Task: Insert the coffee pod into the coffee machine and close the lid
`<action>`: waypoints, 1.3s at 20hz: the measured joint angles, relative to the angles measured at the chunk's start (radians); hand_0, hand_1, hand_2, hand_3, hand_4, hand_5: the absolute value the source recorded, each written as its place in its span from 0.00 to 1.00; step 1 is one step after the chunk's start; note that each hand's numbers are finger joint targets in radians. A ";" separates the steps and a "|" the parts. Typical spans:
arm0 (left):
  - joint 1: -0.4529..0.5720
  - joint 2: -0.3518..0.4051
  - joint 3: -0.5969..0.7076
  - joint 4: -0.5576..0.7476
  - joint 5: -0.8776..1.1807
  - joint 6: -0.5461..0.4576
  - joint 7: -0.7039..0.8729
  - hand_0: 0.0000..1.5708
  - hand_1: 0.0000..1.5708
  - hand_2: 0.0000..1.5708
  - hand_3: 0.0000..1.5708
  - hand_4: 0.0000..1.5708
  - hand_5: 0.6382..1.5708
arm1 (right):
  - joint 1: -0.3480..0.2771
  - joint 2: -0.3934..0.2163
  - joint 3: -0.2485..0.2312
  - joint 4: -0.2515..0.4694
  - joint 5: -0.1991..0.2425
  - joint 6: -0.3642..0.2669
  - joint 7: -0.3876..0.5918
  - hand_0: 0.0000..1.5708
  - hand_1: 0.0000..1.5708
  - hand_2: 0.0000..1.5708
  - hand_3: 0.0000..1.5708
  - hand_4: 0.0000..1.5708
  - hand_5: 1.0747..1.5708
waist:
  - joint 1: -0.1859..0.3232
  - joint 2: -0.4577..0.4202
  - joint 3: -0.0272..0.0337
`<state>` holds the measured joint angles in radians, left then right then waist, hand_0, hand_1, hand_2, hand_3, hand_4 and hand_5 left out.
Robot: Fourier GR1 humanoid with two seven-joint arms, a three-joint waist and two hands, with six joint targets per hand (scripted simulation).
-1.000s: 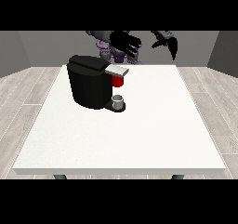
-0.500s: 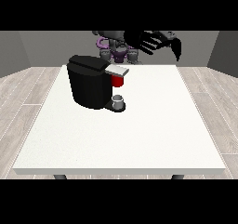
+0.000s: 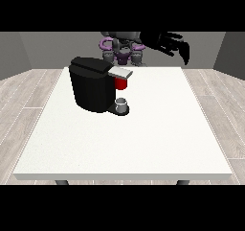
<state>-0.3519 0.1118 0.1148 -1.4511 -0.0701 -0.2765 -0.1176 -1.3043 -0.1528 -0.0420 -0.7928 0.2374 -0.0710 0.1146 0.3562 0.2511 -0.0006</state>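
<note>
Grey walls and pale plank flooring frame a white surface (image 3: 143,144). Toward its far left corner stands the black coffee machine (image 3: 94,85), lid (image 3: 119,72) apparently down, a red part below it, a small cup (image 3: 122,103) at its base. No coffee pod is visible. The hand at the view's right (image 3: 171,44) hovers above the far edge, fingers spread, holding nothing. The task looks nearly finished; the next move is likely withdrawal.

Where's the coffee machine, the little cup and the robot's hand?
coffee machine (image 3: 91,88), front view, on its black body
cup (image 3: 122,102), front view, on its side
hand at the view's right (image 3: 170,44), front view, on its palm
</note>
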 measured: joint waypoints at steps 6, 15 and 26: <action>-0.015 0.013 0.008 -0.001 0.025 -0.024 -0.014 0.00 0.00 0.00 0.00 0.00 1.00 | -0.051 0.000 -0.025 0.035 0.002 -0.022 -0.011 0.00 0.00 0.00 0.00 0.00 1.00 | 0.039 0.039 -0.0001; -0.048 0.026 0.008 -0.006 0.042 -0.043 -0.010 0.00 0.00 0.00 0.00 0.20 1.00 | -0.103 -0.004 -0.063 0.082 -0.018 -0.015 -0.048 0.00 0.00 0.00 0.00 0.00 1.00 | 0.061 0.086 0.0002; 0.037 0.013 0.007 0.032 0.039 -0.033 -0.002 0.00 0.00 0.00 0.00 0.17 1.00 | 0.081 0.117 0.005 0.032 -0.083 0.019 -0.220 0.00 0.00 0.00 0.00 0.17 1.00 | -0.035 -0.050 0.0004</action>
